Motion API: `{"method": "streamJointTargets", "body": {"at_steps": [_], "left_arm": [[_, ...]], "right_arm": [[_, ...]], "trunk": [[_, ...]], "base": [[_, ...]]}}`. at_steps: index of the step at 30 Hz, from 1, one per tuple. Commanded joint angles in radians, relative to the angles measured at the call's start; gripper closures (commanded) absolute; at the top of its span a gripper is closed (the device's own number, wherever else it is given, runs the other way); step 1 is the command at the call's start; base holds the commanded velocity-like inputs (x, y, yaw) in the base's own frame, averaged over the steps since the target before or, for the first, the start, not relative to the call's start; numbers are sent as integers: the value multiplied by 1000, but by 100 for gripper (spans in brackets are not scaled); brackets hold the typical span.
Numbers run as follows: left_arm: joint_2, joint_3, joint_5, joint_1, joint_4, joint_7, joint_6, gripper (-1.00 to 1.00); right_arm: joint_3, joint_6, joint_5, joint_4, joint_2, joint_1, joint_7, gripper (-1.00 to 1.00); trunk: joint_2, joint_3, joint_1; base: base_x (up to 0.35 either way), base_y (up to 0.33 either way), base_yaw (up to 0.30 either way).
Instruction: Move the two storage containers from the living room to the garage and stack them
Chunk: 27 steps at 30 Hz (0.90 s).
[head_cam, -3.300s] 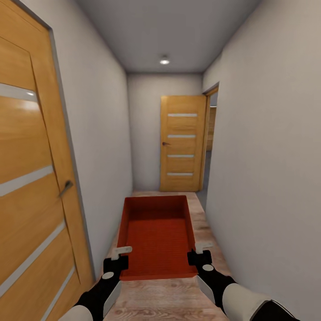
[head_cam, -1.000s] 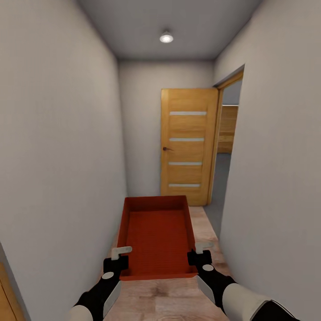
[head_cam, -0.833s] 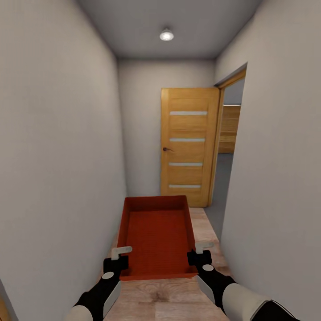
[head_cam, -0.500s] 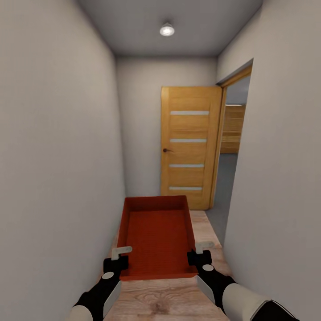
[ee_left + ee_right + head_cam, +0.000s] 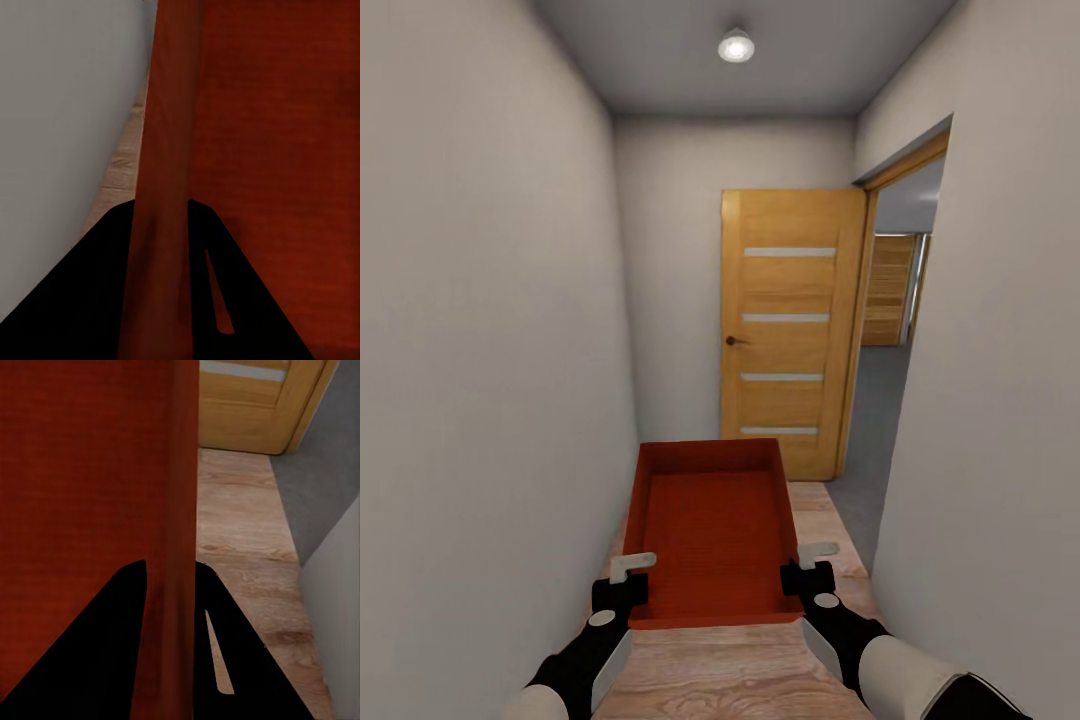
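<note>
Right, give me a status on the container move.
Done: one orange-red lidless rectangular storage container is picked up, left gripper and right gripper clamped on its side walls. In hand: it is carried down a wood-floored corridor toward an open wooden door, with dark grey floor beyond. Left: setting it down in the garage, fetching the second container, stacking.

My head camera looks forward and down a narrow hallway toward a wooden door (image 5: 792, 330). Each wrist camera sits very close along one side wall of the orange-red container (image 5: 710, 530) (both share it), my right one also catching that door (image 5: 247, 405).
</note>
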Motion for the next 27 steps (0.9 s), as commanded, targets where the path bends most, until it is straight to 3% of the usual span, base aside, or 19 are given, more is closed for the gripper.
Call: {"method": "streamJointTargets", "body": {"at_steps": [1, 27], "left_arm": [[28, 65, 15, -1, 2, 14, -3, 100], [28, 65, 15, -1, 2, 14, -3, 100]], "right_arm": [[-47, -46, 9, -4, 0, -1, 5, 100], [-47, -46, 9, -4, 0, -1, 5, 100]], "trunk": [[-1, -2, 1], [-1, -2, 1]], "base": [[326, 0, 0], [326, 0, 0]]}}
